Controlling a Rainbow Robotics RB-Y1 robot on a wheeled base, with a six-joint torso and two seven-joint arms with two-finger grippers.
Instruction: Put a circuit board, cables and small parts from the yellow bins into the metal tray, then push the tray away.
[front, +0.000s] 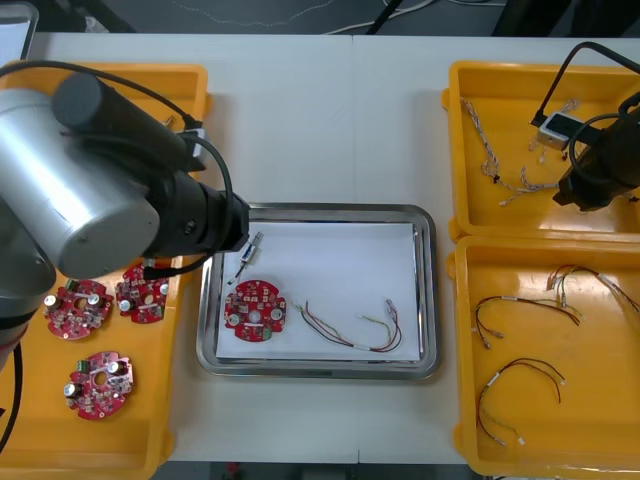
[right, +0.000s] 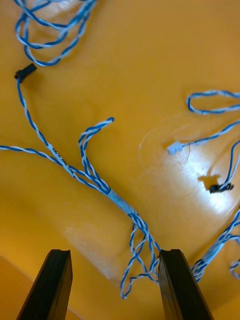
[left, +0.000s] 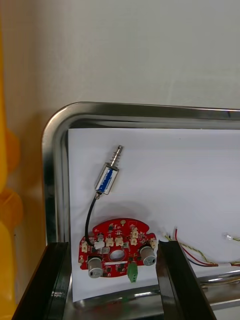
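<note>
The metal tray (front: 428, 290), white inside, holds a round red circuit board (front: 254, 310), a small metal part (front: 250, 255) and a red and yellow cable (front: 365, 330). My left gripper (left: 112, 245) hangs open just above that board (left: 117, 232). The metal part (left: 107, 177) lies beyond the fingertips, the loose end of its short black lead resting on the board. My right gripper (right: 115, 255) is open low over the far right yellow bin (front: 470, 120). A twisted blue and white cable (right: 117, 200) runs between its fingers.
Three more circuit boards (front: 98, 383) lie in the near left bin (front: 30, 440). Thin dark cables (front: 520, 380) sit in the near right bin (front: 465, 420). Further blue and white cables (right: 45, 45) are spread around the right gripper. Bare table (front: 330, 120) lies beyond the tray.
</note>
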